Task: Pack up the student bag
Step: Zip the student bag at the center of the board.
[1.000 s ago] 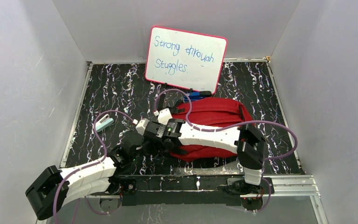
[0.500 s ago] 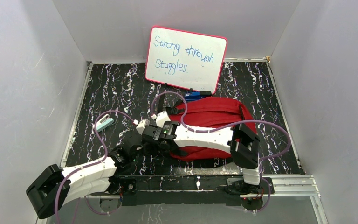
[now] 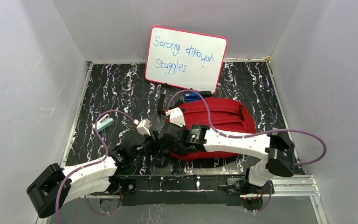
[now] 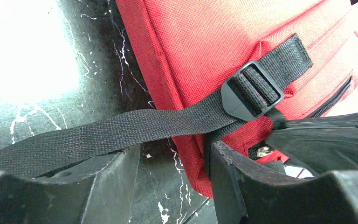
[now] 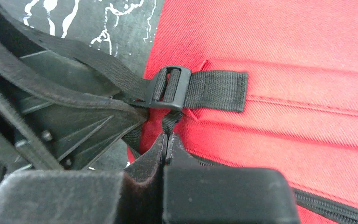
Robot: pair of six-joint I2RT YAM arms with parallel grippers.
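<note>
The limp red backpack (image 3: 223,114) is best held by its black strap (image 5: 170,121), pinched in the right gripper (image 5: 168,140); left gripper (image 4: 172,163) is spread open.

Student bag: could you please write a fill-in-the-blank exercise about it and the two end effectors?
1. The fabric of the student bag is ___ in colour.
2. The right end effector is ___ on a black strap of the bag.
3. The jaws of the left end effector stand ___.
Missing words: red; shut; open.
</note>
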